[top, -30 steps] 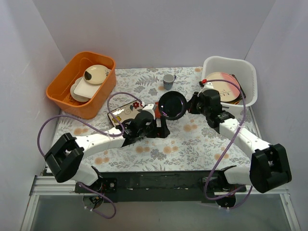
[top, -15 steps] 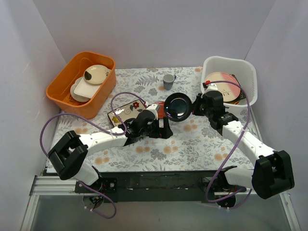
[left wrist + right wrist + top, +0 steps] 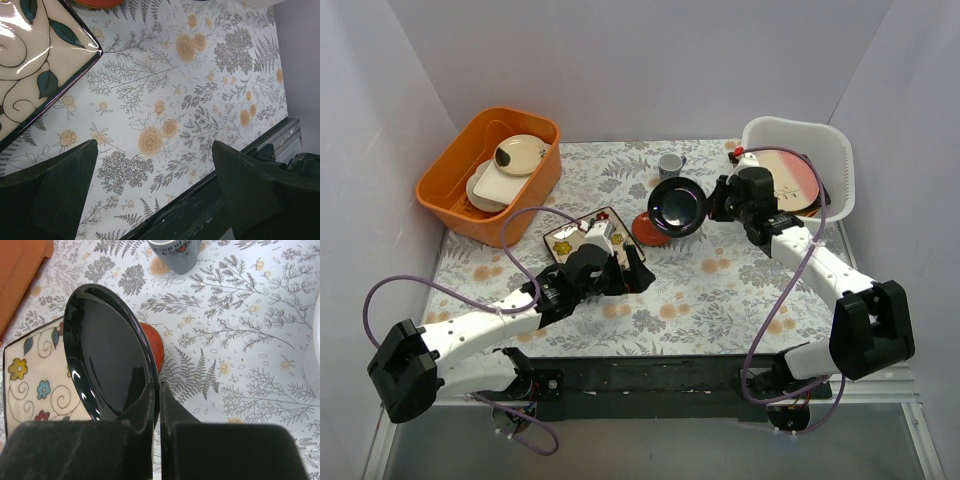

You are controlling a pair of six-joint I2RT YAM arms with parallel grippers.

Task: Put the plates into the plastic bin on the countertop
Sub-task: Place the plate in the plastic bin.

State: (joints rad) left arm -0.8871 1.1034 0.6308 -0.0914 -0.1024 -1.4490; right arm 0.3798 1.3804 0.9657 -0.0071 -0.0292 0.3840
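My right gripper (image 3: 708,203) (image 3: 158,387) is shut on the rim of a small black plate (image 3: 677,205) (image 3: 107,355), holding it tilted above the countertop (image 3: 720,280). A small red plate (image 3: 648,230) (image 3: 152,345) lies below it on the cloth. Beside that lies a cream square plate with flowers (image 3: 575,236) (image 3: 30,65) (image 3: 35,385). The white plastic bin (image 3: 790,127) stands at the back right with a pink plate (image 3: 788,178) inside. My left gripper (image 3: 636,274) (image 3: 155,150) is open over bare cloth near the square plate's corner.
An orange tub (image 3: 525,205) (image 3: 22,270) with plain cream dishes sits at the back left. A small grey-blue cup (image 3: 670,166) (image 3: 175,252) stands at the back centre. The black front rail (image 3: 235,175) runs just beyond my left fingers.
The left arm has risen a little and shifted slightly left. The right gripper has carried the black plate slightly farther back, baring the red plate.
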